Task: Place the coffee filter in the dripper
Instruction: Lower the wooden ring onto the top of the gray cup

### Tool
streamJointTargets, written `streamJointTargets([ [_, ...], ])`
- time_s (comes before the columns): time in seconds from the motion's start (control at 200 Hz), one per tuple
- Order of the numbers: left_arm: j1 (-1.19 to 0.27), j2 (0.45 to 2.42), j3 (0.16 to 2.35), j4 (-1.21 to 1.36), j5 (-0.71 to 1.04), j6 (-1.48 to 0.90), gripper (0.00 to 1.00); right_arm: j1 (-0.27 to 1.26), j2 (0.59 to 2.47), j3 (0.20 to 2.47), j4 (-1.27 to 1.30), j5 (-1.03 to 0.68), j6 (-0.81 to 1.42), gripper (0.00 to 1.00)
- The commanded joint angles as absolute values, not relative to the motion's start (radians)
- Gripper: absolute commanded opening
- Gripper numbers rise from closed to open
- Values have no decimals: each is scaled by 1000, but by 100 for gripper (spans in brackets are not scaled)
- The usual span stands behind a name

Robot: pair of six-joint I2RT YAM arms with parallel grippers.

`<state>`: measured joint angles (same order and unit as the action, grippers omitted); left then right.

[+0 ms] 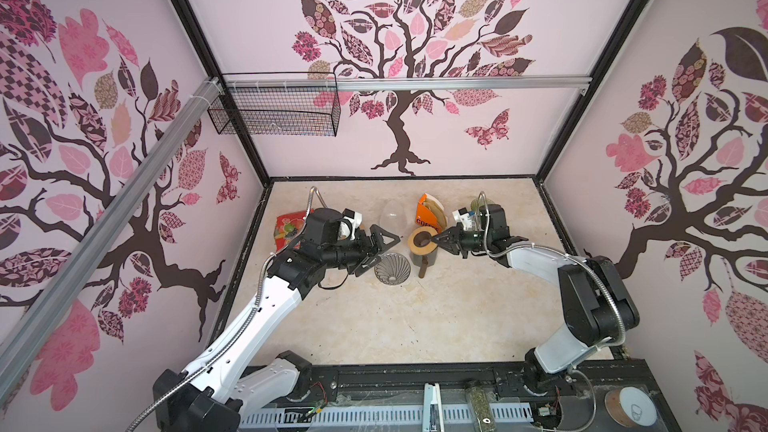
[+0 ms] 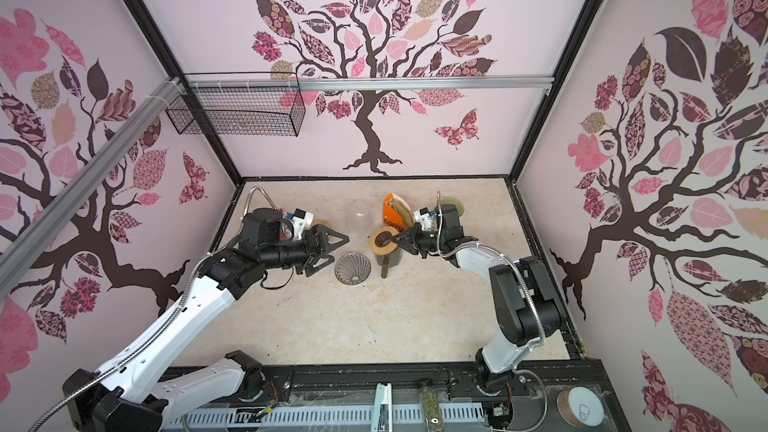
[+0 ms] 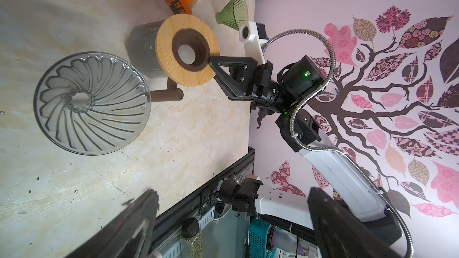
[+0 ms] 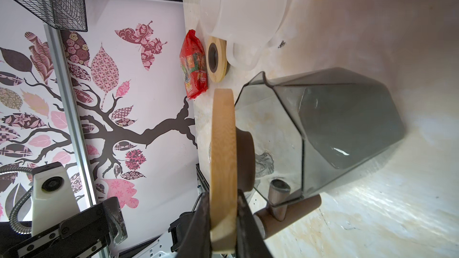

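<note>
Surface (image 1: 415, 326): marbled, with the items clustered together. Landmark is the grey carafe (image 3: 140, 50), upright, its brown handle sticking out on the near side.

Orange filter box (image 1: 426, 216): just behind the carafe, standing at a lean with its open end up. Judged: propped this way so a sheet can be drawn out from above.

Dripper (image 1: 392, 268): clear ribbed cone just left of the carafe. Whether the two touch, I cannot tell. Mouth up, axis vertical, nothing inside, so it is ready to take a filter from above.

Wooden ring (image 3: 173, 28): held above the carafe mouth. The right pincer (image 1: 436, 238) reaches in from the carafe's right, clenched on the ring's rim. The right wrist view shows one finger on each face. Judged: seating the ring as a stand for the dripper.

Left pincer (image 1: 388, 248): released, jaws wide and holding nothing, left of the carafe, by the dripper's far-left rim.

Coffee filter (image 1: 435, 206): tan paper, in the box behind the carafe, not yet taken. It stands on edge, its long axis following the box's lean. Seam direction too small to tell.
</note>
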<state>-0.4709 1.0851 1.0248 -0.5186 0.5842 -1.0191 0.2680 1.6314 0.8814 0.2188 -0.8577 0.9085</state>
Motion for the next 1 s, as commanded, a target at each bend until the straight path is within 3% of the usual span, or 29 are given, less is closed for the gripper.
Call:
streamJointTargets([
  [0.0, -466, 1068, 1037, -526, 577, -1001, 97, 270, 1652, 919, 220, -874, 875, 0],
  [0.995, -463, 1037, 993, -515, 570, -1037, 97, 257, 1612, 917, 118, -803, 818, 18],
])
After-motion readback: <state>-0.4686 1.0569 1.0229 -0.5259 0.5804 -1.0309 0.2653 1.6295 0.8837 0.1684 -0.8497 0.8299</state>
